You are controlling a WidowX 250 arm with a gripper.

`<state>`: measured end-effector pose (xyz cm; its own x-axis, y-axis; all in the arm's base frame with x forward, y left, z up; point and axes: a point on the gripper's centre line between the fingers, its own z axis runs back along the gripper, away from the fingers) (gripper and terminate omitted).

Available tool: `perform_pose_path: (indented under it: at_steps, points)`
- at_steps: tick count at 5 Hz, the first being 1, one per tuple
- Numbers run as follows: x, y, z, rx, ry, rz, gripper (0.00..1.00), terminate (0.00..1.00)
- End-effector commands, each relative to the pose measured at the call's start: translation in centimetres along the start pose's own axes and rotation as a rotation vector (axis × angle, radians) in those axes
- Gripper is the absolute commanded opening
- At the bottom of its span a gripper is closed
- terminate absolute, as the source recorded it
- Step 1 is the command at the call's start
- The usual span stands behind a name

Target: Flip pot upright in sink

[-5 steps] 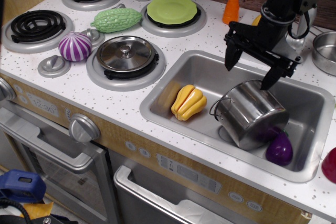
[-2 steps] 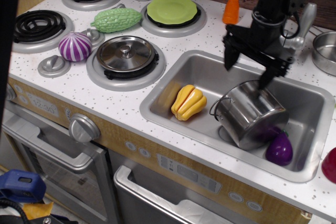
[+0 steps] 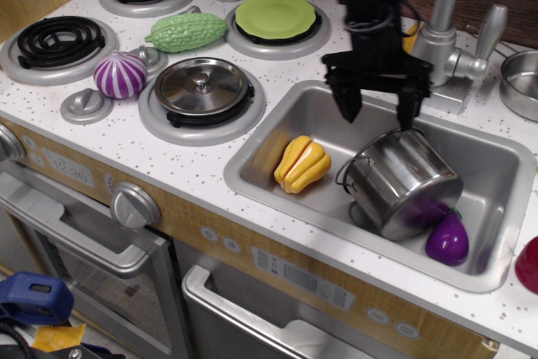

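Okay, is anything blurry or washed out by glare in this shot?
In the observation.image view: mostly sharp; the pot shows bright reflections but stays readable; the gripper and dark arm look slightly soft; the sink has mild sheen, nothing washed out.

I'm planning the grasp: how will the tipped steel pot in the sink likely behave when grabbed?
The pot looks rigid and polished, so probably slippery. Lying tilted on its round wall, it may roll toward the purple eggplant. The open hand could hook its thin wire handle.

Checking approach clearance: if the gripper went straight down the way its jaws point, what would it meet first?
Probably the pot: the open gripper points down at its upper edge in the sink. Depth is unclear.
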<state>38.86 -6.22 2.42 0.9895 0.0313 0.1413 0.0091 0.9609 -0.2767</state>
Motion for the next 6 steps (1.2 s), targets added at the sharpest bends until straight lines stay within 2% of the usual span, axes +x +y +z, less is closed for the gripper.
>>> perform_pose_path:
  at_steps: [1, 2, 3, 4, 5, 6]
  points:
    - [0.3, -0.3, 0.3, -0.181, -0.075, 0.052, 1.00, 0.00]
    - [0.1, -0.9, 0.0, -0.249, -0.072, 0.103, 1.00, 0.00]
    - [-0.5, -1.6, -0.2, -0.357, -0.037, 0.188, 1.00, 0.00]
    - [-1.6, -3.1, -0.4, -0.378, -0.090, 0.317, 1.00, 0.00]
    - [-2.0, -4.9, -0.2, -0.359, -0.151, 0.432, 1.00, 0.00]
    - [-2.1, -6.0, -0.9, -0.307, -0.222, 0.494, 1.00, 0.00]
